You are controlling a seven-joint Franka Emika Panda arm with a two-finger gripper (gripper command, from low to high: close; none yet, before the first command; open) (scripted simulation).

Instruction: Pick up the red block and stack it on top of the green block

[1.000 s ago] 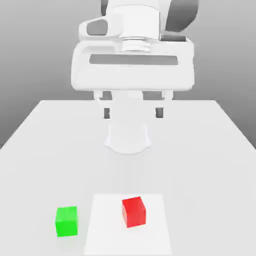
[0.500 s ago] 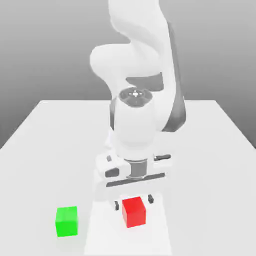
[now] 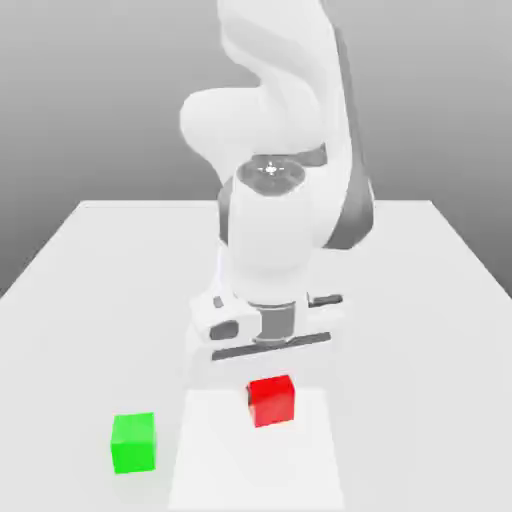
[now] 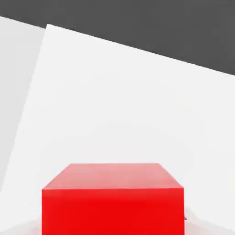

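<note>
The red block hangs just under my gripper, a little above the white mat. It has left the table together with the hand, so the gripper is shut on it. In the hand view the red block sits very close, with the mat just beneath it. The green block rests on the table toward the exterior view's left of the mat, apart from the red block and lower than it.
The white table stretches to both sides and behind the arm. The arm's base and body rise over the middle of the table, directly behind the mat.
The arm came down over the red block, the fingers closed around it, and hand and block have now risen slightly off the mat. The green block has not moved.
</note>
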